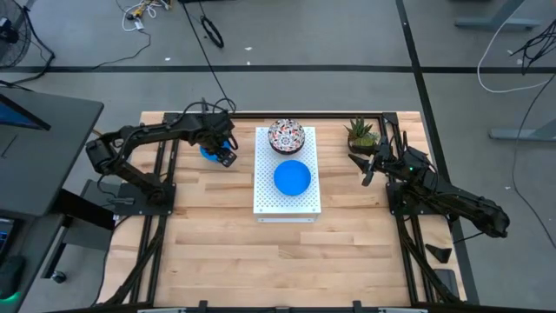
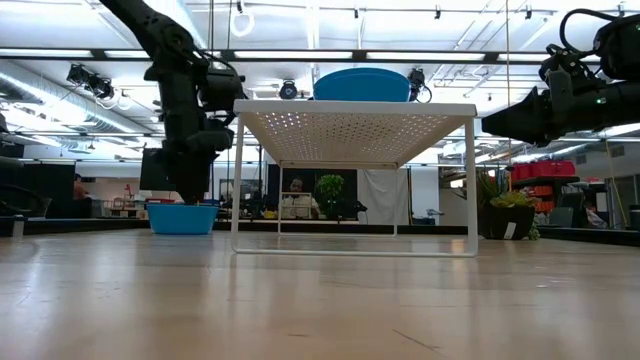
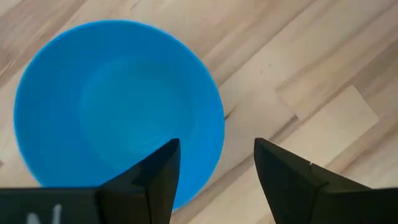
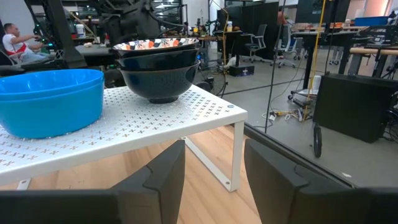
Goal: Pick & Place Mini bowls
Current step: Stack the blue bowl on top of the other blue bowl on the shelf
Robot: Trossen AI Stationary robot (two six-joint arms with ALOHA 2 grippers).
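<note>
A bright blue mini bowl rests on its base on the wooden table, left of the white perforated board. My left gripper points down over its rim, open, one finger above the bowl's inside and the other above the bare table; I see no touch. In the low view the gripper hangs just over this bowl. On the board stand stacked blue bowls and a stack of floral bowls. My right gripper waits open and level at the table's right side.
The board stands on thin white legs, with free room under it. A small spiky green potted plant sits at the far right, close to my right arm. Bare wooden table lies toward the near edge.
</note>
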